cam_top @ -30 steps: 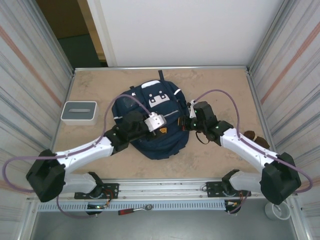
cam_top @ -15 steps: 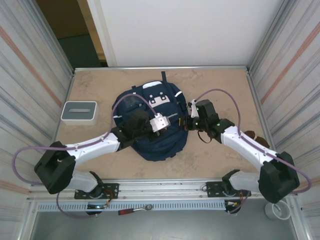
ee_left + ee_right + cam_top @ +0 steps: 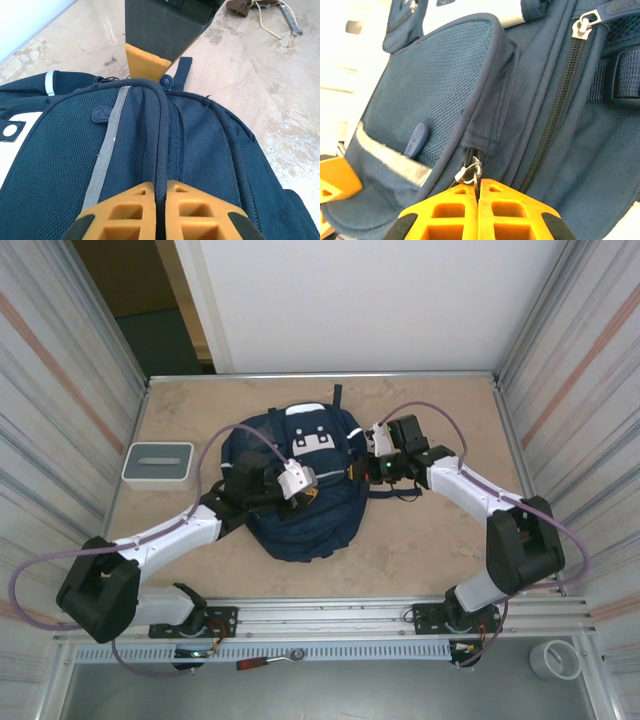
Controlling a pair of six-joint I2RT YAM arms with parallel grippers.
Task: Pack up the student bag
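The student bag (image 3: 300, 515), navy blue with a white patch, lies flat mid-table. My left gripper (image 3: 312, 492) rests on its middle. In the left wrist view the left gripper (image 3: 160, 186) is shut on a raised piped seam (image 3: 161, 135) of the student bag (image 3: 65, 165), beside a grey reflective stripe (image 3: 107, 145). My right gripper (image 3: 362, 468) is at the bag's right side. In the right wrist view the right gripper (image 3: 479, 182) is shut on a metal zipper pull (image 3: 470, 172) at the end of a zip on the student bag (image 3: 435, 85). A second zip (image 3: 560, 105) is closed.
A small grey-white box (image 3: 158, 464) stands at the table's left edge. Corrugated walls (image 3: 60, 390) close in both sides. A brown object with string (image 3: 250, 6) lies on the table past the bag. A red-handled tool (image 3: 262, 662) lies on the front rail.
My left gripper has shut on the bag's seam. The right arm's elbow has swung inward, and the bag has shifted left and away.
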